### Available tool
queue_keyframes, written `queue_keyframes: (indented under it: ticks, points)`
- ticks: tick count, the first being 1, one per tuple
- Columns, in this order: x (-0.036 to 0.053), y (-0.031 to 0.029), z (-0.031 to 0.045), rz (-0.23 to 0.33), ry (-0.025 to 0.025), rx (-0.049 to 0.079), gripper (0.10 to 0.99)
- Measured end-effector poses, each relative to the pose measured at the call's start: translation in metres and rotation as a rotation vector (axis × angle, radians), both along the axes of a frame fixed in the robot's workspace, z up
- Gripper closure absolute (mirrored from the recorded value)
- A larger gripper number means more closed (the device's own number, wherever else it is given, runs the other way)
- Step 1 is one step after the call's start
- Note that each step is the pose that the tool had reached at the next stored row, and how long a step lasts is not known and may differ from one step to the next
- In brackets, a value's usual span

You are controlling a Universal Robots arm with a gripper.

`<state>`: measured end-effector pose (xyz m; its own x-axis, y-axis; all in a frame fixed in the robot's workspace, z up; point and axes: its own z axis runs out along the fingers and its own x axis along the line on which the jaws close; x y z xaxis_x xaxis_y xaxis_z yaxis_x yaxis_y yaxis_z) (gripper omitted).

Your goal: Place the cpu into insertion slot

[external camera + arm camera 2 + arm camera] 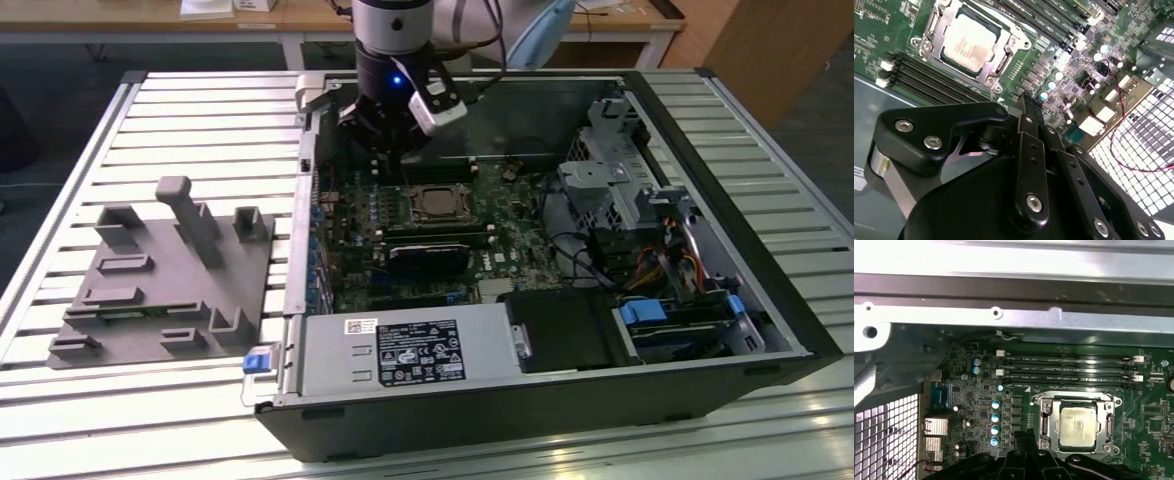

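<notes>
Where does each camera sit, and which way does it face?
Exterior view: off the arm, high, looking down into the open case; shows the arm and hand.
First wrist view: on the wrist, looking past the hand at the board and case wall; shows the hand.
Second wrist view: on the wrist, looking along the hand at the board; shows the hand.
Shared: all three show the cpu lying in the slot.
</notes>
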<state>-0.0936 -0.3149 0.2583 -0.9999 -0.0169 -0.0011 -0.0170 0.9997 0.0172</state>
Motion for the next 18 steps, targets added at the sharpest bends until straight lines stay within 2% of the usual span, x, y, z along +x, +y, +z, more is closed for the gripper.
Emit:
queue_keyframes:
  ticks: [6, 18]
  points:
    - [-0.0028, 0.0048, -0.0013, 0.0, 0.0, 0.0, 0.98]
    - [-0.0042, 0.0182, -0.0036, 0.0, 0.0, 0.0, 0.98]
